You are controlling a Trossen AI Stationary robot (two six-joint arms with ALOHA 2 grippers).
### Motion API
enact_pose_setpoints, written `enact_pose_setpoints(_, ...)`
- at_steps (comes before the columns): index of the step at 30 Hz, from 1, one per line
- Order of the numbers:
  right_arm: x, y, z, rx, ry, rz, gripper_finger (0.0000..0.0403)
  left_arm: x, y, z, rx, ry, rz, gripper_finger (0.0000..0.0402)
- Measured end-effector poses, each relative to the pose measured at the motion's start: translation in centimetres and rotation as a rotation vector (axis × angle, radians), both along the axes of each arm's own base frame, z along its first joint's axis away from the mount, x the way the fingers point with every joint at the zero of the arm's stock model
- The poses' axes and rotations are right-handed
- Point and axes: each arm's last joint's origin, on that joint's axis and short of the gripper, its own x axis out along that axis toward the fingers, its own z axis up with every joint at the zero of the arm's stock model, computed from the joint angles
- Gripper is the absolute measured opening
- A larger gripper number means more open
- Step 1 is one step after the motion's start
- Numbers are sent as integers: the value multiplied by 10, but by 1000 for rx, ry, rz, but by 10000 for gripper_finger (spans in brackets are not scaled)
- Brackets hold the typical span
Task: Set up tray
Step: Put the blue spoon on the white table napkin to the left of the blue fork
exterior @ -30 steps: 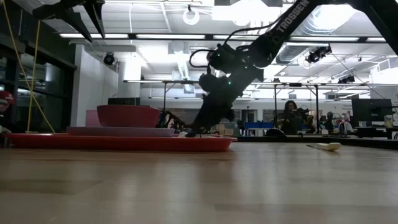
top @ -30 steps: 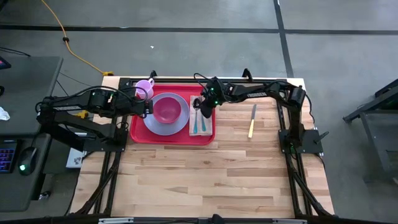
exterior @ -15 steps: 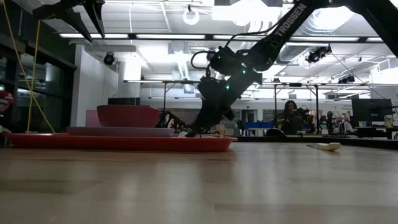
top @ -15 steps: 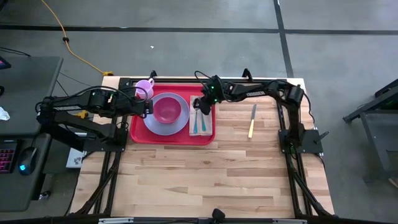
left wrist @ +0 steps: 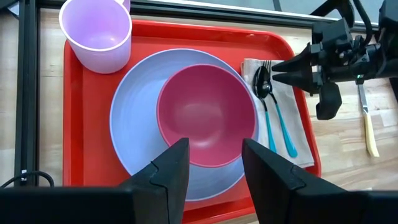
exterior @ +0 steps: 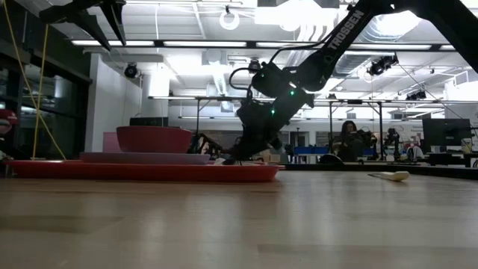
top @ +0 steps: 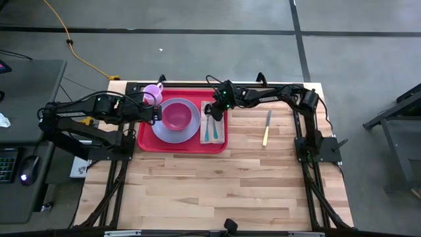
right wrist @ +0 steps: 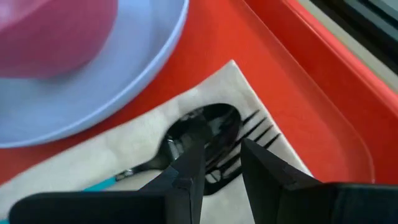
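High view, glossy flat red tray (top: 146, 138), round lavender plate (top: 160, 131), wood-grain table (top: 217, 184)

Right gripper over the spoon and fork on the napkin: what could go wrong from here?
1. The right gripper hangs low over the spoon and fork, jaws apart; lifting off could nudge them or drag the napkin askew.
2. The knife lies on the table, outside the tray; swinging toward it might clip the tray's rim.

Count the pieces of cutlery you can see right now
3: a spoon and a fork, both teal-handled, lie side by side on the napkin in the tray; a knife lies on the table right of it.
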Motion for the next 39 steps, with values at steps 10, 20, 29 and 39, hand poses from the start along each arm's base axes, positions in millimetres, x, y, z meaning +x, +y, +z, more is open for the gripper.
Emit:
enact_pose_setpoints(10, 2, 0, 2, -15, -25, 22, 82, 0, 0, 0, -1, -3, 4, 179)
enact_pose_setpoints(20, 6, -4, -7, 12, -21, 41, 82, 0, 0, 0, -1, -3, 5, 179)
enact_pose_setpoints(29, 12, -7, 4, -4, -43, 55, 82, 0, 0, 0, -1, -3, 5, 179)
enact_pose_setpoints(39, 8, -7, -1, 0, 18, 57, 82, 0, 0, 0, 0, -3, 5, 179)
